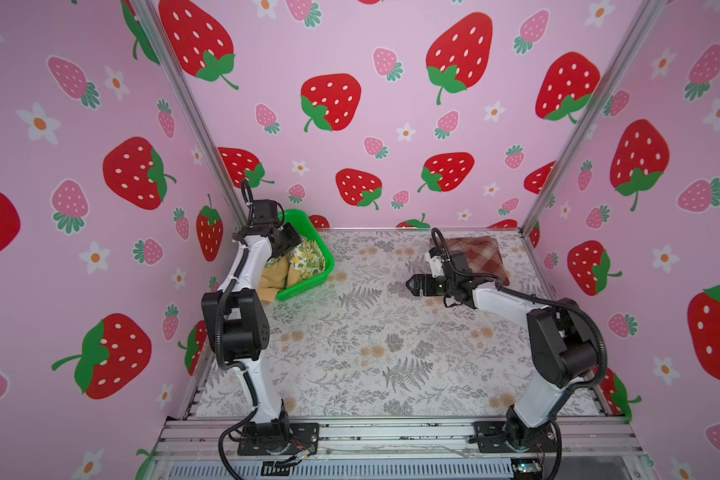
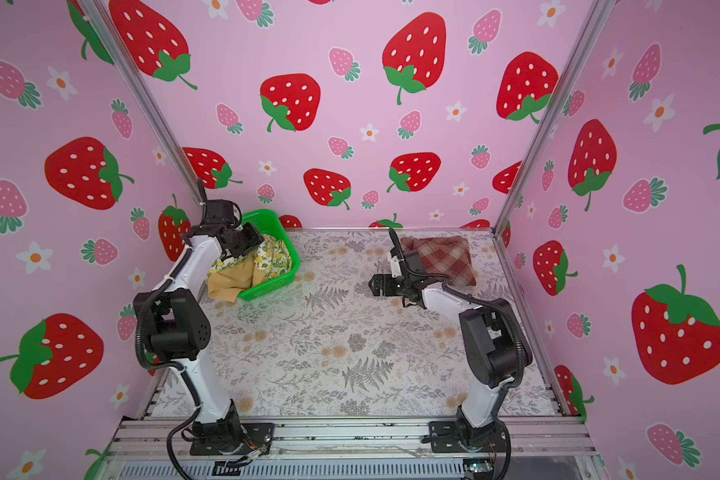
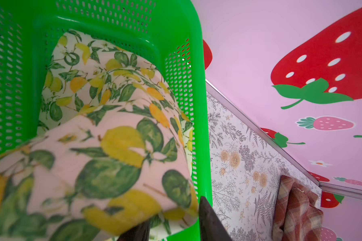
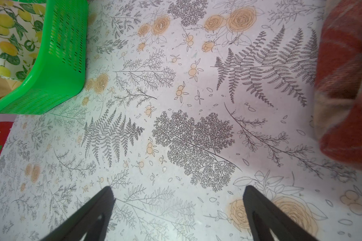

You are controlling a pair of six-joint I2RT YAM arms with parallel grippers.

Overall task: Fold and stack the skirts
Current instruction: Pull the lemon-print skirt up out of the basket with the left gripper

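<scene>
Lemon skirt (image 3: 113, 146) lies in basket (image 3: 203, 125) (plaid skirt (image 1: 481, 255) well apart).

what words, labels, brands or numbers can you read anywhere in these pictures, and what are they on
None: no readable text in any view.
The walls show only strawberries and flowers.
The table shows only ferns and roses.
The lemon skirt shows only fruit and leaves.
The plaid skirt and the basket carry no lettering.
</scene>
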